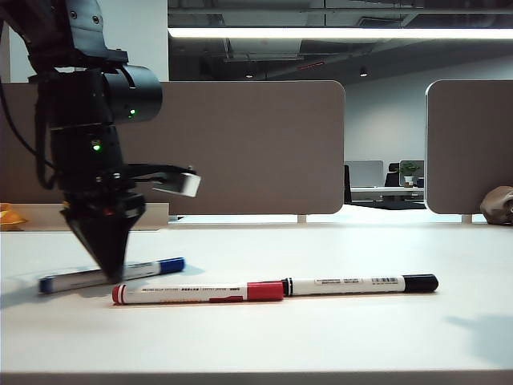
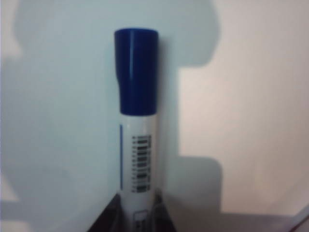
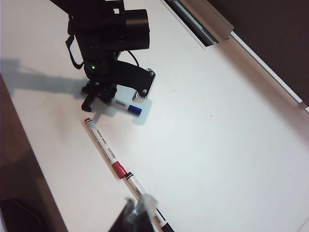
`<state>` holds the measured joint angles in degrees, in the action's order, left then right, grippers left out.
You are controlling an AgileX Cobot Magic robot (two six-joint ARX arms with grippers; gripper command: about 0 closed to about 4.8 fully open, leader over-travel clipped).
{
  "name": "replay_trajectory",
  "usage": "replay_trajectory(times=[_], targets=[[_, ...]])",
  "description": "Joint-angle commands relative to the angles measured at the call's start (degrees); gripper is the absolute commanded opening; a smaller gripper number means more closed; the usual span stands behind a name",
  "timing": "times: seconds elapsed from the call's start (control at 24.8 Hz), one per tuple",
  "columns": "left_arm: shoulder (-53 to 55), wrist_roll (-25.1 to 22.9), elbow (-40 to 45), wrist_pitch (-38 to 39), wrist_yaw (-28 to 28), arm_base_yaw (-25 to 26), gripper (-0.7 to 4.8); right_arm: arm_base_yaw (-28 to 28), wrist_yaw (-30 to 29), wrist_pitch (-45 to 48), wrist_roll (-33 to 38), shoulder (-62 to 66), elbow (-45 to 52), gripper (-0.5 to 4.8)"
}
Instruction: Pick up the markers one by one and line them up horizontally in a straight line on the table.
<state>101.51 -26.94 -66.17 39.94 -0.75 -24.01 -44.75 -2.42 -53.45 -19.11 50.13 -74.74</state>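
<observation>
On smooth white worktop (image 1: 337, 337), grey-brown fabric dividers (image 1: 264, 144) behind: left hand (image 1: 108, 269) clamped on blue-capped white marker (image 1: 112, 275); right hand (image 3: 137, 217) shut, empty, w/ office beyond.

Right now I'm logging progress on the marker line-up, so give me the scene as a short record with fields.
blue marker: lying on the table, behind the left end of the row, not in line
red marker: lying flat, left part of the row
black marker: lying flat, end to end with the red one
left tool: down on the blue marker's barrel, fingers either side of it
right tool: over the black marker, away from the left arm, shut
row so far: two of three markers
</observation>
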Motion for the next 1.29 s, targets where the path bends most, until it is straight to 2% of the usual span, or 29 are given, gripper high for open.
replay_trajectory(times=[0.04, 0.28, 0.4, 0.73, 1.09, 1.29], targets=[[0.98, -0.81, 0.94, 5.92, -2.99, 1.77, 0.49, 0.00, -0.13, 0.42, 0.22, -0.31, -0.15, -0.07], [0.94, -5.92, 0.94, 12.94, -3.65, 5.07, 0.49, 0.00, -0.13, -0.79, -0.44, -1.11, -0.15, -0.07], [0.66, -9.33, 0.94, 15.28, -7.28, 5.35, 0.49, 0.00, -0.13, -0.85, -0.72, -1.77, -0.15, -0.07], [-2.08, -16.00, 0.94, 16.98, -9.27, 5.35, 0.49, 0.02, -0.13, -1.53, -1.55, -3.13, -0.09, -0.07], [-4.15, -23.02, 0.94, 16.98, -5.18, 5.35, 0.49, 0.02, -0.13, -2.51, -2.19, -4.33, -0.04, -0.07], [-4.15, -28.83, 0.94, 17.40, -1.86, 5.35, 0.50, 0.02, -0.15, -2.86, -2.36, -4.85, -0.04, -0.07]])
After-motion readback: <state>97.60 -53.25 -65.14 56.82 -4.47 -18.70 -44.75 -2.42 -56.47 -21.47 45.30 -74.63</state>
